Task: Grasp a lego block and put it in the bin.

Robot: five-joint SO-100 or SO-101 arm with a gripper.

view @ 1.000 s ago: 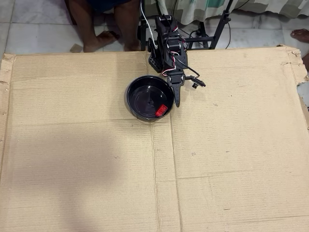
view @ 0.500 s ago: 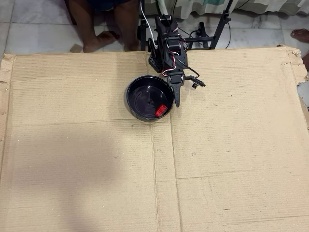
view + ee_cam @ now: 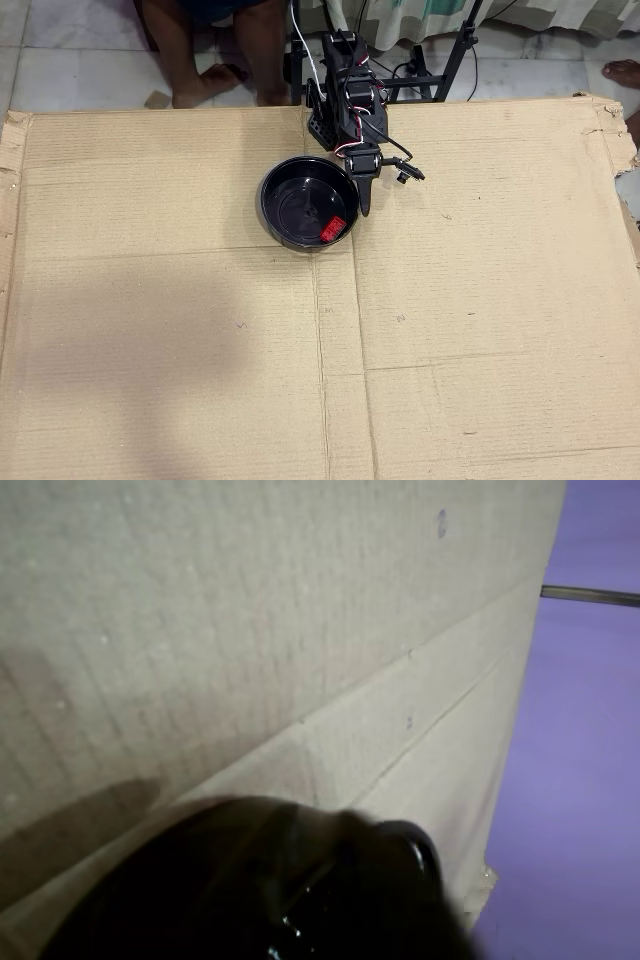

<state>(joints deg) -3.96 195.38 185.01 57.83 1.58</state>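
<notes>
In the overhead view the red lego block (image 3: 333, 228) lies inside the black bin (image 3: 290, 200), near its lower right rim. My gripper (image 3: 364, 205) is just to the right of the bin's rim, above the cardboard, pointing toward the view's bottom. Its fingers look pressed together with nothing between them. The arm is folded back toward its base (image 3: 340, 90). In the wrist view a blurred, glossy black shape (image 3: 280, 880) fills the bottom edge; I cannot tell whether it is the bin or a jaw. The block does not show there.
A large sheet of brown cardboard (image 3: 200, 350) covers the work area, with creases across it. A person's legs (image 3: 215, 50) and stand legs (image 3: 450, 60) are beyond the far edge. In the wrist view the cardboard (image 3: 250, 630) ends at a purple surface (image 3: 590, 780) on the right.
</notes>
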